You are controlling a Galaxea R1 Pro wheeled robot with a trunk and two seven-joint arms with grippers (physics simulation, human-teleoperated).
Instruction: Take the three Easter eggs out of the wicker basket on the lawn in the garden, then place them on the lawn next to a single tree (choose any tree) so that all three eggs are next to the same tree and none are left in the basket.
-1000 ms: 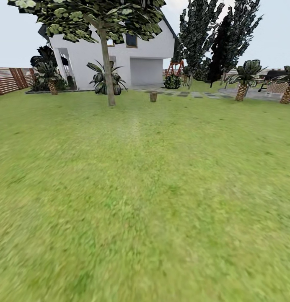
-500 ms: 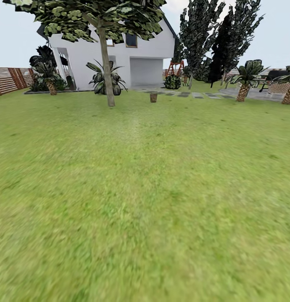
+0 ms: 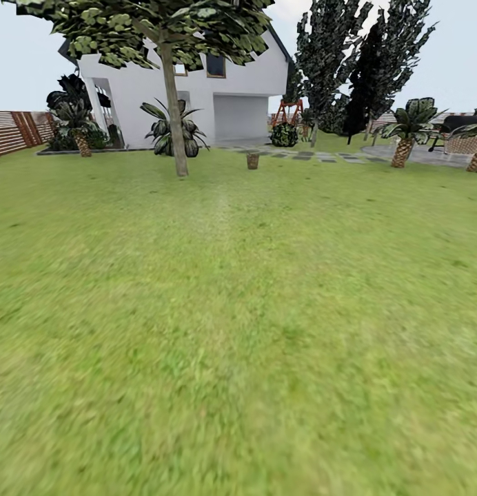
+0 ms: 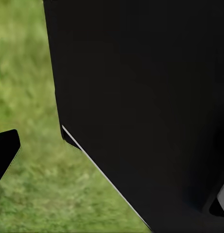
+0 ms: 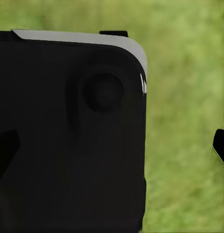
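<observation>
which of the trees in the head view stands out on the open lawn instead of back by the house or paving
The tree with the pale bare trunk, left of centre, rooted in the lawn; the palms and dark conifers stand farther back.

1. In the left wrist view a black body point(image 4: 150, 97) close to the camera hides most of the lawn point(image 4: 29, 87); the grass that shows is blurred.
2. In the right wrist view a black housing point(image 5: 68, 136) hides the ground beyond the end effector; whether either end effector's fingers are apart cannot be told.
3. A small brown object point(image 3: 252, 160) far off on the grass is too small to identify.
4. The tree point(image 3: 173, 110) has its crown cut off by the head view's top edge.
</observation>
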